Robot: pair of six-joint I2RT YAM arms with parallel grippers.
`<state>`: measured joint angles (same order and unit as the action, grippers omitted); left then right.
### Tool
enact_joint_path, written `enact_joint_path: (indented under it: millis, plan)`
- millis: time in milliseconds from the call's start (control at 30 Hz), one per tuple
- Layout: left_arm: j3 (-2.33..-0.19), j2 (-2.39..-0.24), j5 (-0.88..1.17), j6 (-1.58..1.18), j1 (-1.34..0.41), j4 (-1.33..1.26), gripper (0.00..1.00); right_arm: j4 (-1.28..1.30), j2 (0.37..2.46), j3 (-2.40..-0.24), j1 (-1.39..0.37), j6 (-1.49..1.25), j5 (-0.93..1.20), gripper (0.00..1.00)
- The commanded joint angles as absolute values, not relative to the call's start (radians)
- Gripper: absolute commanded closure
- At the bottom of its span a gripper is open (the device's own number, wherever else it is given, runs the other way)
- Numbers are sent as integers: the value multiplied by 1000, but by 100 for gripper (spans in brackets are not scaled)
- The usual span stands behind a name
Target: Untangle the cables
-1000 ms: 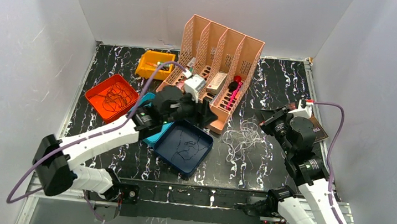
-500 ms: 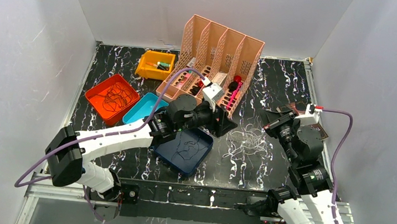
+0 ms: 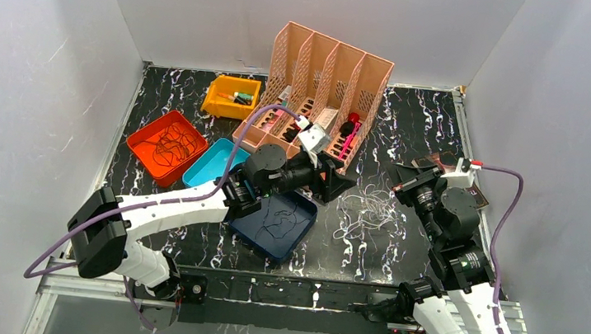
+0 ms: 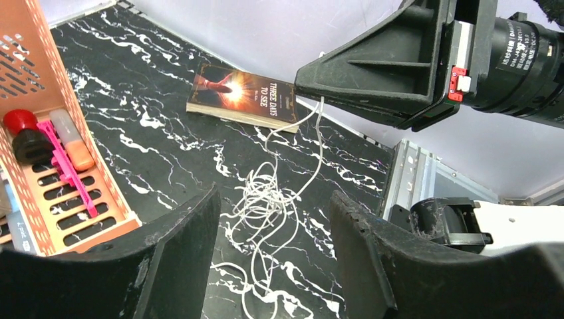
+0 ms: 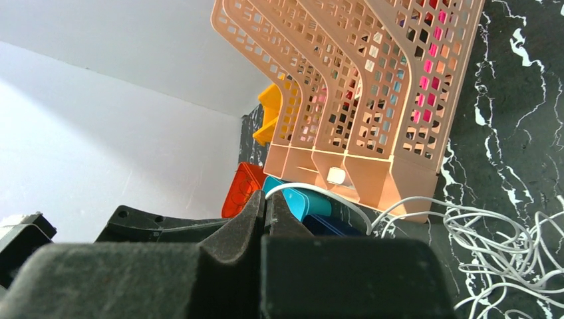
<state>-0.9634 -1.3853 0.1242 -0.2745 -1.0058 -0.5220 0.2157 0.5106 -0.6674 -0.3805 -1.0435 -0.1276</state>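
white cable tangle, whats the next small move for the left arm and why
Probably move the left gripper, its jaws open, toward the strand hanging from the right gripper, and close on it in the air. The right gripper is shut on one white strand rising from that pile, so a second grip on it should help work the strand free instead of dragging everything along.

The left gripper (image 3: 338, 183) now reaches further right than a second ago, off the teal tray (image 3: 208, 164) and past the navy tray (image 3: 274, 223), with its jaws apart beside the white cables (image 3: 367, 206). More of the teal tray shows. The right gripper (image 3: 408, 179) has barely moved, and the white cables lie more gathered, one strand rising to its closed tips
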Motion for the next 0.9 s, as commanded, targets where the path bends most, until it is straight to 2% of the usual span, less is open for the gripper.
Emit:
enact_joint_path:
  millis: [0,567,867]
  plan:
    - [-951,-1388,150,-241,-1012,-638,41,168,502,-722,-378,-1100,-134,100]
    - [-952,-1419,214,-232,-1011,-715,39,91,500,-722,-379,-1125,-121,100]
    - [-1022,-1521,284,-248,-1013,-763,40,98,504,-734,-378,-1149,-110,100]
